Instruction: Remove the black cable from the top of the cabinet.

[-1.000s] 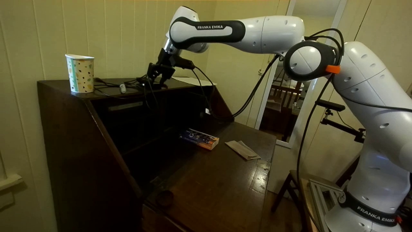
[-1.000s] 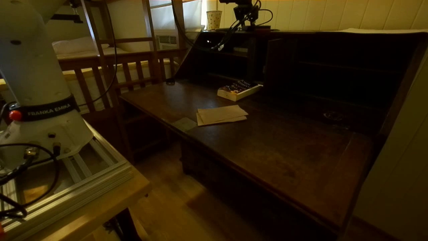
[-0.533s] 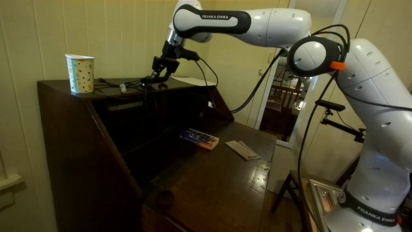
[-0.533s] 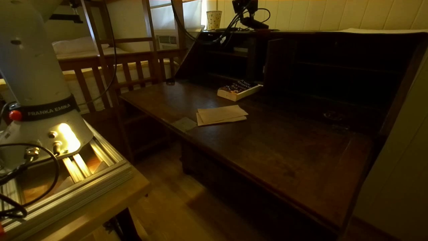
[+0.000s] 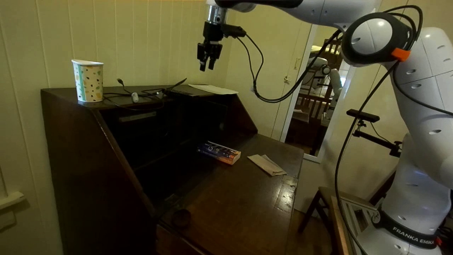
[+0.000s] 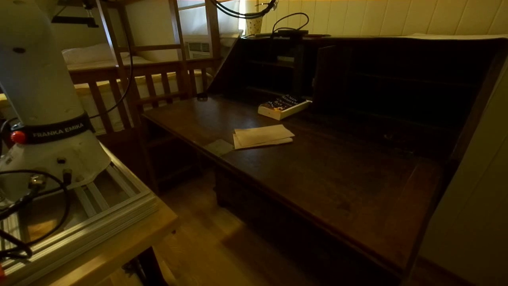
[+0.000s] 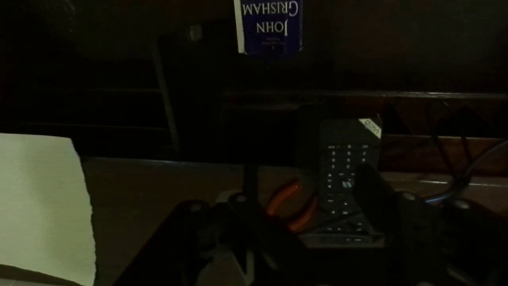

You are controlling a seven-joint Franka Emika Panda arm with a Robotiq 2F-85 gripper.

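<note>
The black cable (image 5: 147,94) lies in loose coils on top of the dark wooden cabinet (image 5: 70,92), with one end sticking up. In an exterior view a loop of the cable (image 6: 291,15) arches above the cabinet top. It also shows dimly in the wrist view (image 7: 462,184). My gripper (image 5: 207,67) hangs above the cabinet top, pointing down, apart from the cable. In the wrist view its fingers (image 7: 307,178) are spread with nothing visible held between them. That view is very dark.
A patterned cup (image 5: 88,81) stands near the cable. A remote (image 7: 349,159) and orange-handled pliers (image 7: 291,204) lie on the cabinet top, with paper (image 5: 214,89) beside. A book (image 5: 219,152) and folded paper (image 5: 267,164) lie on the lowered desk.
My gripper has risen from the cable and moved back towards the robot base, turning to point more straight down. The cable stays on the cabinet, one end now sticking up.
</note>
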